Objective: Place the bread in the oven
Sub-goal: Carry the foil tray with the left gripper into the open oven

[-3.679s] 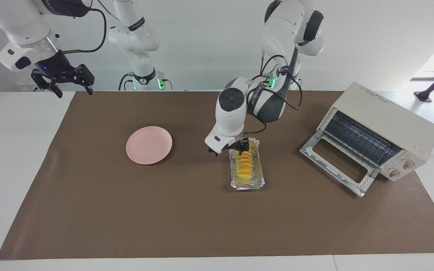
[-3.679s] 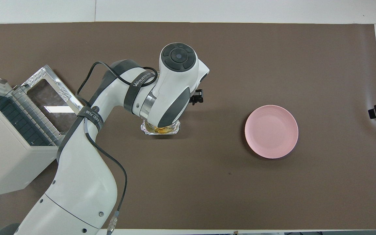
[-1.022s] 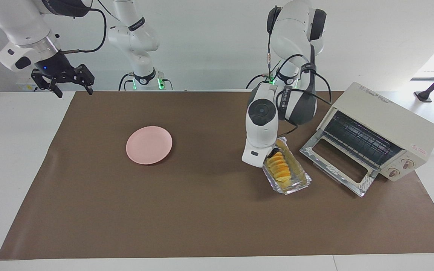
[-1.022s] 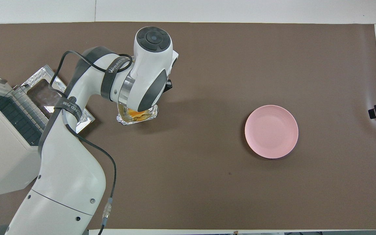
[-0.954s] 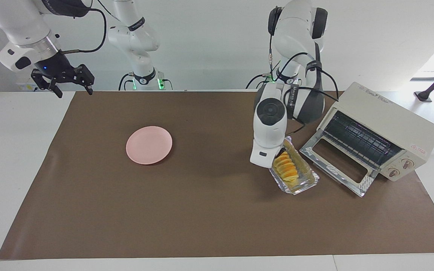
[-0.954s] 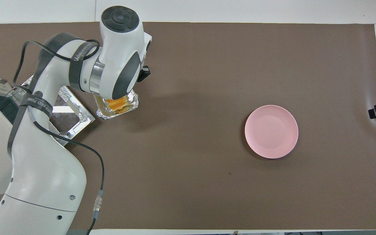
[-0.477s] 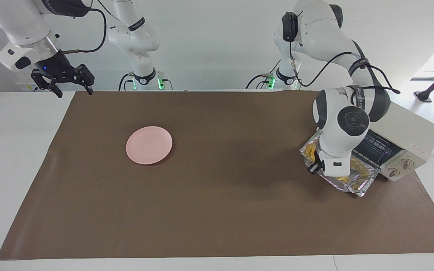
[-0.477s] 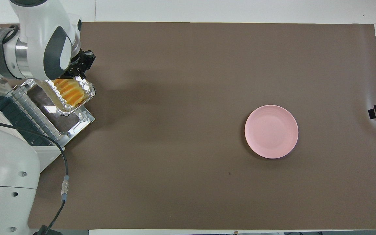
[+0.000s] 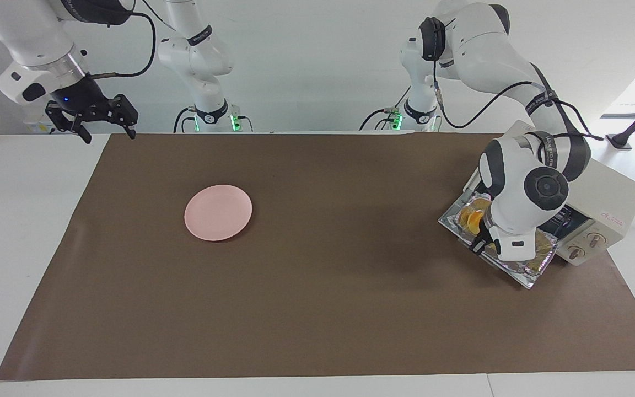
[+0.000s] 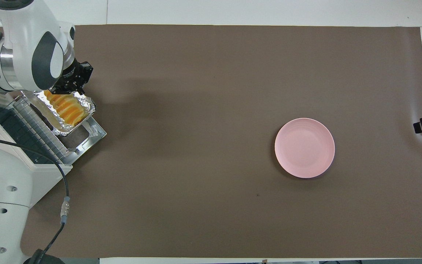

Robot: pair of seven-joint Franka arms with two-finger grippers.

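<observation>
Left tool (image 10: 72,81) pinched shut on the rim of a foil tray (image 10: 86,116), held over the oven's (image 9: 609,190) lowered glass door (image 10: 93,134). The bread (image 10: 66,106), yellow-orange and ridged, lies in the tray, just in front of the wire rack (image 10: 37,126). Oven sits at the left arm's end of the counter (image 9: 317,309). Right tool (image 9: 100,118) waits spread wide, raised over the counter's other end. Pink plate (image 9: 218,212) well apart, toward the right arm's end.

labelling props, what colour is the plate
Pink, plain with no pattern. The plate shows best in the overhead view, lying on the brown mat.
</observation>
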